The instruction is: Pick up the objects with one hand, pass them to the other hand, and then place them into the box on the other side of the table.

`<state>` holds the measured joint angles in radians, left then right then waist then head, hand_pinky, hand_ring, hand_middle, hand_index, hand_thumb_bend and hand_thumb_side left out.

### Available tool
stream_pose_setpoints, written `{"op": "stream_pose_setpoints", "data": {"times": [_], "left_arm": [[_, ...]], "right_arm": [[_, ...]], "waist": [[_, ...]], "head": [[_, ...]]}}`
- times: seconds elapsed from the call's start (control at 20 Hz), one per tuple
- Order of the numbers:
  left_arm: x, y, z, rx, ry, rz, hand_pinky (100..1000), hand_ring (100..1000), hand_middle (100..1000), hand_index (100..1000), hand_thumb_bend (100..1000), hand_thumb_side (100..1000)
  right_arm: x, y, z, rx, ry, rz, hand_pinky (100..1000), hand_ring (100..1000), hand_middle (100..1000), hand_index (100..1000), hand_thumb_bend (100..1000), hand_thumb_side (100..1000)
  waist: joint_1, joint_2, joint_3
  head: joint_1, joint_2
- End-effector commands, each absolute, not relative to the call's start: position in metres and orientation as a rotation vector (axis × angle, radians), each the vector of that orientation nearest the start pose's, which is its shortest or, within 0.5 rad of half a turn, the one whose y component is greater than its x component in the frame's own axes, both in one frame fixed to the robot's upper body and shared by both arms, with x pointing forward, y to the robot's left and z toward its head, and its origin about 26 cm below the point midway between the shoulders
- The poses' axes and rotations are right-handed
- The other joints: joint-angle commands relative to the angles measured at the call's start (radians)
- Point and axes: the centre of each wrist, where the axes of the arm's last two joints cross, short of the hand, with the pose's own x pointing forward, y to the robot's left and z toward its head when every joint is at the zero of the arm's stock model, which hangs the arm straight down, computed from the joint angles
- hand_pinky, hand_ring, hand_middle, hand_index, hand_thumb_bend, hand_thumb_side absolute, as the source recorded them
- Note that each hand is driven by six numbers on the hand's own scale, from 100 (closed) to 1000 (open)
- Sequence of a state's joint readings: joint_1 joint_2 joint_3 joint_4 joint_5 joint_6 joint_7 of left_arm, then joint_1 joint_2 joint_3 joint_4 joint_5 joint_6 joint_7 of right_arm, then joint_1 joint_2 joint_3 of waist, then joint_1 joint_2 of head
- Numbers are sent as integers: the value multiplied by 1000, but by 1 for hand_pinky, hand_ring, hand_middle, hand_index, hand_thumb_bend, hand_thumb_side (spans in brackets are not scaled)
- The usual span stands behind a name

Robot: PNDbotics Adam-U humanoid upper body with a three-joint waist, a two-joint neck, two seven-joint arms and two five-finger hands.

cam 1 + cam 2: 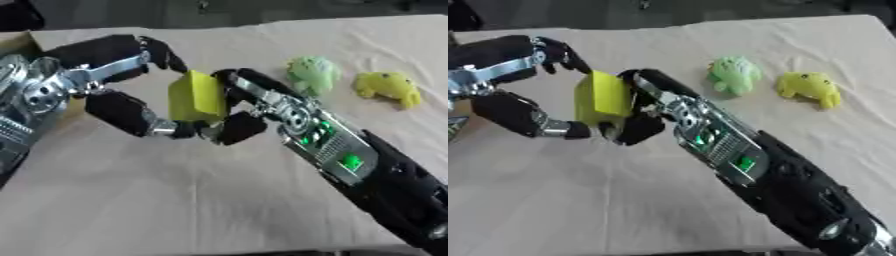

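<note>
Yellow foam block pinched by right robot hand, left robot hand curled round its other side, above desk.

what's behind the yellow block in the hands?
Behind the yellow block is the cloth; the right hand presses its right side; the left hand curls around its left side. The cloth directly beneath and the contact faces are hidden.
</note>
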<state>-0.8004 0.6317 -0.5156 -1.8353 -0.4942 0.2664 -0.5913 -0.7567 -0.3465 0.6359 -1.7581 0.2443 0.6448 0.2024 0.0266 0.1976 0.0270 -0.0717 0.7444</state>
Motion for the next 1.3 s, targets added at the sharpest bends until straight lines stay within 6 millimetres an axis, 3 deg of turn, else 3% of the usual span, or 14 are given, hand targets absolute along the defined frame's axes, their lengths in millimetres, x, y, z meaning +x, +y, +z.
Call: {"op": "stream_pose_setpoints", "data": {"times": [0.05,0.15,0.2,0.5,1.1,1.3], "left_arm": [[334,168,273,624,-1628,-1723,770,834,787,860,691,651],[335,169,273,640,-1624,-1716,773,835,788,860,719,644],[335,170,272,648,-1622,-1711,772,834,787,858,650,661],[337,167,269,657,-1621,-1695,767,832,783,853,578,677],[337,163,268,614,-1633,-1696,759,830,780,850,548,689],[338,162,267,606,-1631,-1703,756,828,778,846,517,651]], "right_arm": [[322,-85,217,-234,-1642,1213,762,543,469,510,100,192],[321,-87,217,-233,-1645,1210,761,543,468,510,100,193],[321,-87,217,-232,-1647,1209,762,543,468,510,100,191],[312,-88,227,-239,-1677,1215,762,543,469,510,100,184],[311,-87,230,-237,-1675,1222,761,543,469,509,100,184],[310,-87,231,-233,-1679,1223,761,542,469,509,100,183]], "waist": [[0,-24,0],[0,-24,-1],[0,-24,-1],[-1,-24,-2],[-1,-22,-2],[-1,-23,-3]], "head": [[5,-2],[7,-4],[8,-4],[10,-7],[12,-9],[11,-9]]}}
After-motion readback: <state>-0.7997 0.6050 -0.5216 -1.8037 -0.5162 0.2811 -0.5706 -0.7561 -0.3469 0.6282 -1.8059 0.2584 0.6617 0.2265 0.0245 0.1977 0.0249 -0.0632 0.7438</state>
